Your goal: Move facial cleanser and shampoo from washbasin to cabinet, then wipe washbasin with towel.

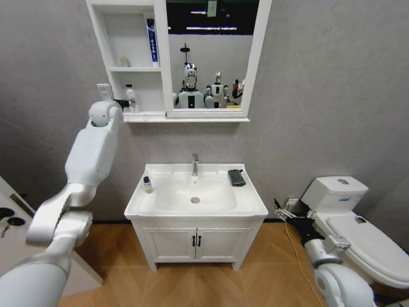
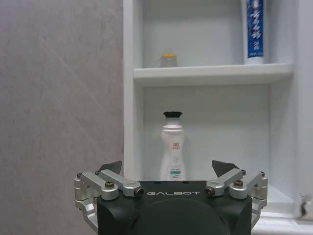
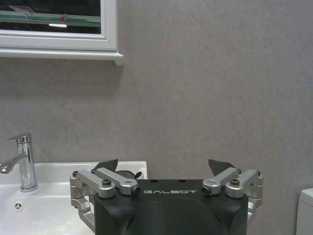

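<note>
A tall white bottle with a black cap (image 2: 172,147) stands upright in the cabinet's (image 1: 105,38) bottom compartment; it is also visible in the head view (image 1: 130,97). My left gripper (image 2: 168,167) is open just in front of that bottle, not touching it, raised at the cabinet's left edge (image 1: 119,103). A small dark-capped bottle (image 1: 147,185) stands on the washbasin's (image 1: 137,203) left rim. The dark towel (image 1: 236,177) lies folded on the back right rim. My right gripper (image 3: 165,166) is open and empty, low beside the washbasin's right side (image 1: 280,208).
A blue tube (image 2: 254,29) and a small yellow-lidded jar (image 2: 168,59) occupy the compartment above. The chrome tap (image 1: 195,164) rises behind the bowl. A white toilet (image 1: 358,230) stands to the right, and the two-door vanity (image 1: 195,243) sits beneath the basin.
</note>
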